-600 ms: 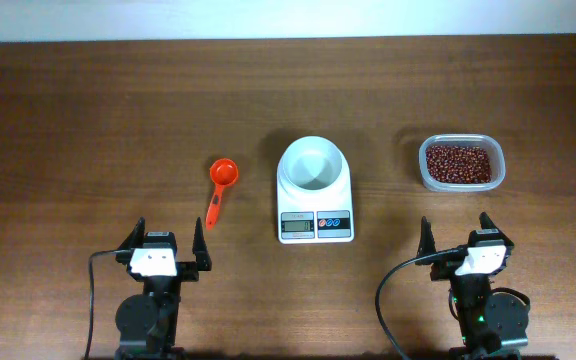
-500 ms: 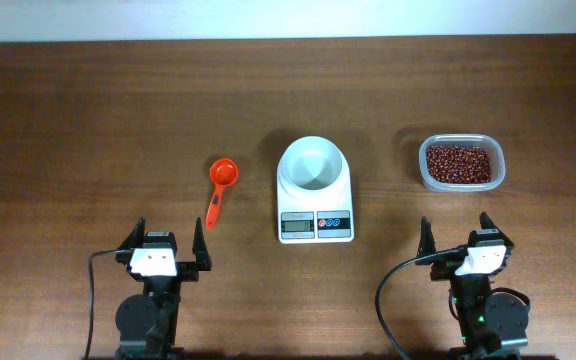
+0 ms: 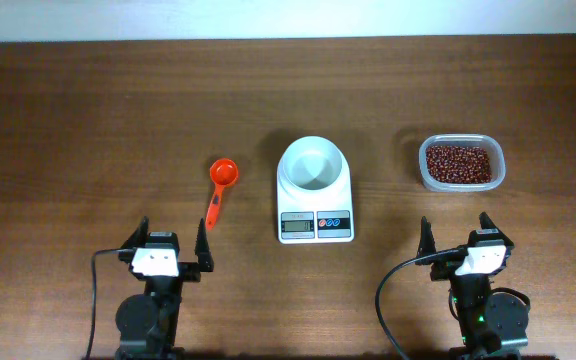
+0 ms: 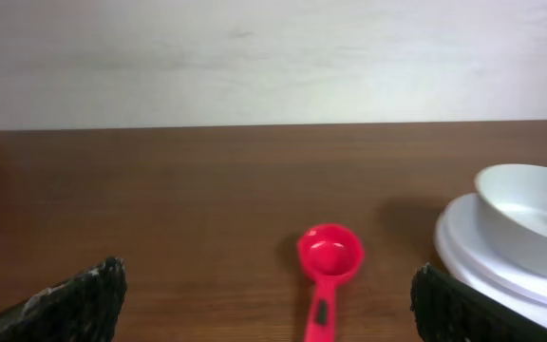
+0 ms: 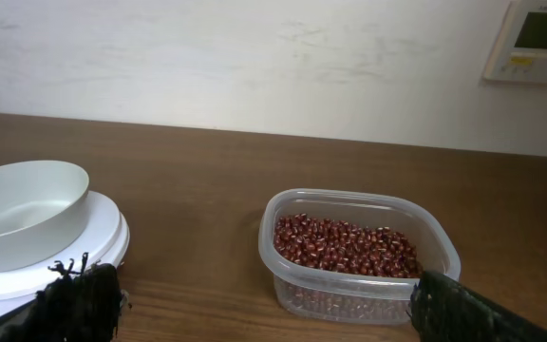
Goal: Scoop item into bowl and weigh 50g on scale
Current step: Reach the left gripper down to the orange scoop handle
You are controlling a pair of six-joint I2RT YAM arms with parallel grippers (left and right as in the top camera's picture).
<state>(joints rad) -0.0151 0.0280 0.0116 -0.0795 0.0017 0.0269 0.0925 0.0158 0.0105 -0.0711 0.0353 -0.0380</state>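
I've got both grippers wide open, empty: left gripper (image 3: 174, 236) below red scoop (image 3: 220, 186), right gripper (image 3: 456, 232) below clear tub (image 5: 349, 197) of beans (image 3: 459, 164). Bowl (image 3: 314, 165) sits on scale (image 3: 315, 226). Left gripper nudged slightly right since earlier; everything else unchanged.

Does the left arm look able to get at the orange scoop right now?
Probably yes: the left gripper is open, and the orange scoop lies just ahead with its handle toward it and nothing between them.
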